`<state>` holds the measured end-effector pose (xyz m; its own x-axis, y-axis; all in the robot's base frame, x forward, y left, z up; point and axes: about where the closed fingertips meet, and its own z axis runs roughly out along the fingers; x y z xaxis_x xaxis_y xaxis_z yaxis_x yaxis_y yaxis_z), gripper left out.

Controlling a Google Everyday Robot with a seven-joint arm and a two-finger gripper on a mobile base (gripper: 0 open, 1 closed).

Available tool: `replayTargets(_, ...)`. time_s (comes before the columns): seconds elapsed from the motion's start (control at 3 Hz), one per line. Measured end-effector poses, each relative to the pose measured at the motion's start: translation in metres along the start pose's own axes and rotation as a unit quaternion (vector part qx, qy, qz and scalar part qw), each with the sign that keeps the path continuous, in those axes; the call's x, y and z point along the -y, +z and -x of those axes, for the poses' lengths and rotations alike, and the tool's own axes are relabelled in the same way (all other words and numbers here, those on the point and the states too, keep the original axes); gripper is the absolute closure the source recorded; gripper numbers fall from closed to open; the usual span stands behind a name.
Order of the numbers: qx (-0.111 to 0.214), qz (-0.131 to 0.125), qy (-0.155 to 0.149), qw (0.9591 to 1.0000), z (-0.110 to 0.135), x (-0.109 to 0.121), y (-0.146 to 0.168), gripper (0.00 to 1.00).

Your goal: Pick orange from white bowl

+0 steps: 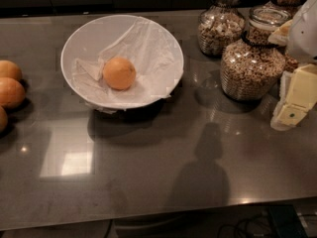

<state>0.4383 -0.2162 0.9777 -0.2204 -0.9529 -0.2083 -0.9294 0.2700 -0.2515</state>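
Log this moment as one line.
orange: in white bowl, ungrasped | gripper: right edge, beside cereal jar, apart from bowl

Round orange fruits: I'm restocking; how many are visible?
4 oranges: one in the wide white bowl, three at the dark counter's left edge; more may be cut off. The gripper hangs far right.

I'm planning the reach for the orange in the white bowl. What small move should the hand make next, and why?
Probably shift leftward in the view toward the white bowl, keeping in front of the cereal jars. The hand sits at the far right edge, beside the jars, well apart from the orange, which rests in the bowl.
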Motion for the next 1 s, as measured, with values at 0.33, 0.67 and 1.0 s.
replayTargets(0.33, 0.000, 0.000, 0.000, 1.0000, 0.000, 0.000, 0.000, 0.00)
replayTargets(0.67, 0.027, 0.018, -0.014, 0.9994, 0.022, 0.002, 0.017, 0.00)
replayTargets(1.0, 0.069, 0.023, -0.052, 0.9960, 0.073, 0.012, 0.042, 0.00)
